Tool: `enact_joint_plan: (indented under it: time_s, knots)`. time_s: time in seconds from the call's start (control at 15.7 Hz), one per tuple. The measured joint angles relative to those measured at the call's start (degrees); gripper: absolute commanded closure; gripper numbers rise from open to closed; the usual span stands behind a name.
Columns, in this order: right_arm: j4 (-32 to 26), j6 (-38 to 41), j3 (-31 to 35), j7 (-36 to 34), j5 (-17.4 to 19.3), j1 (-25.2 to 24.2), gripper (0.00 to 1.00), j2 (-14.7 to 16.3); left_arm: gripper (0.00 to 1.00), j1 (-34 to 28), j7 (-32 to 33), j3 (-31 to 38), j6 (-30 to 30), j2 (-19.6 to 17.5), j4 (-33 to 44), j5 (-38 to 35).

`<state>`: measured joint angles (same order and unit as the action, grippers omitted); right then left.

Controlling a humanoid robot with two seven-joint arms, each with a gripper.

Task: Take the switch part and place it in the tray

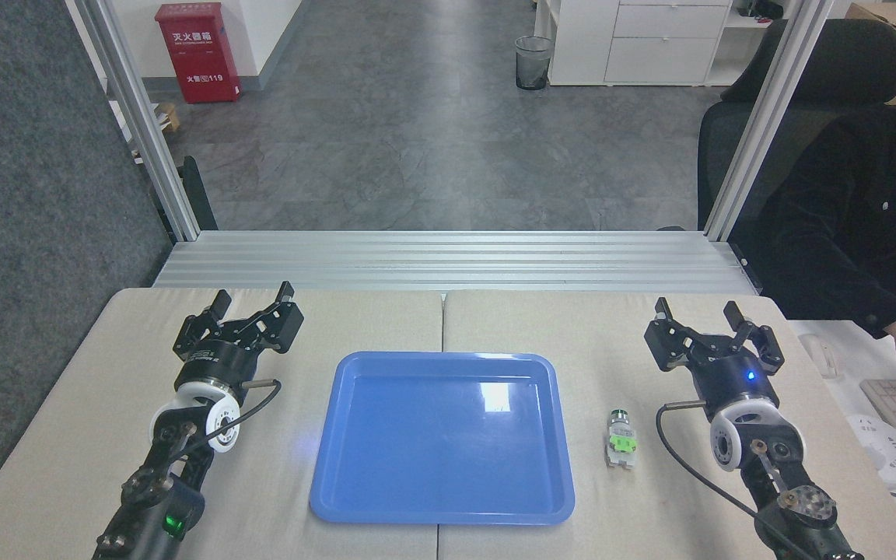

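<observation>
Bench, beige padded surface, carries all items. Large shallow glossy blue plastic tray sits at centre, nothing in it. Left claw at ten o'clock of the tray, jaws apart, holding nothing. Right claw at two o'clock, jaws apart, likewise unladen. Small push-button switch part, dark cap, green middle, pale base, lies on the bench just beside the tray's rim at three o'clock. Assessment: pick-up not begun; next, the right claw must descend toward seven o'clock and straddle the switch part.
</observation>
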<state>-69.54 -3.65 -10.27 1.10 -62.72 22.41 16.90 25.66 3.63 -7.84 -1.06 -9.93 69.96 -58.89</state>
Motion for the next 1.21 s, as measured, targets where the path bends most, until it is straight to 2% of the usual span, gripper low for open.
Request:
enact_joint_plan:
  time_s: [1.21]
  knots:
    - [-2.29, 0.96, 1.55, -2.29, 0.04, -0.63, 0.01, 0.08, 0.00, 0.00, 0.00, 0.00, 0.00, 0.00, 0.00, 0.00]
